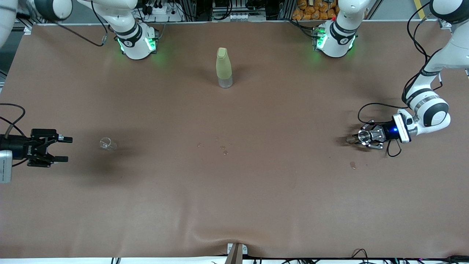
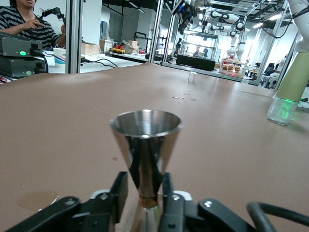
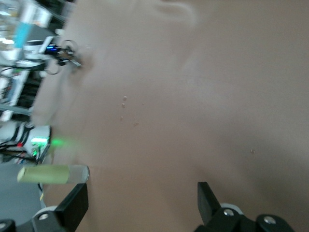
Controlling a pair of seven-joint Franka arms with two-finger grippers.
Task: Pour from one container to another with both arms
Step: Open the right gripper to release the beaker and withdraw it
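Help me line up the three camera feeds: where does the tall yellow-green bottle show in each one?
Front view: the yellow-green bottle stands upright mid-table, between the two arm bases.
Left wrist view: cut off by the picture's edge, past the steel jigger.
Right wrist view: appears sideways, beside one claw finger.
Shared landmark: the spilled droplets on the brown table.

Jigger [image 1: 362, 137] toward left arm's end; glass [image 1: 107, 143] toward right's.
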